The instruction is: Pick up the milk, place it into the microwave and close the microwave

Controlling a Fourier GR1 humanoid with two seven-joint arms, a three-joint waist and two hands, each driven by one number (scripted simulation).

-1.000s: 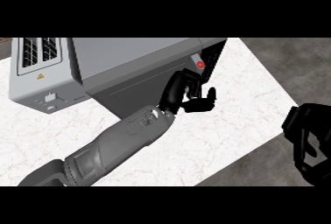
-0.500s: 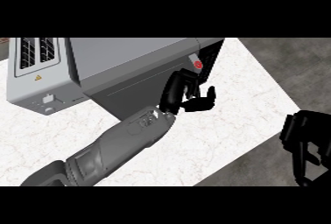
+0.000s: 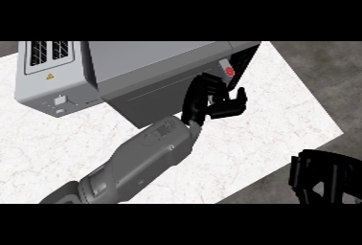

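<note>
The left hand (image 3: 210, 99) is reaching up from the lower left, its bent fingers lying against the dark front of the microwave (image 3: 148, 62) beside a red button (image 3: 229, 71). The right hand (image 3: 326, 177) is sitting at the lower right corner, fingers up and relaxed. The white marble counter (image 3: 276, 110) is lying bare right of the microwave, ending at an angled edge. A yellow warning triangle (image 3: 50, 76) is showing under the vents; no writing is readable. The milk is not showing.
</note>
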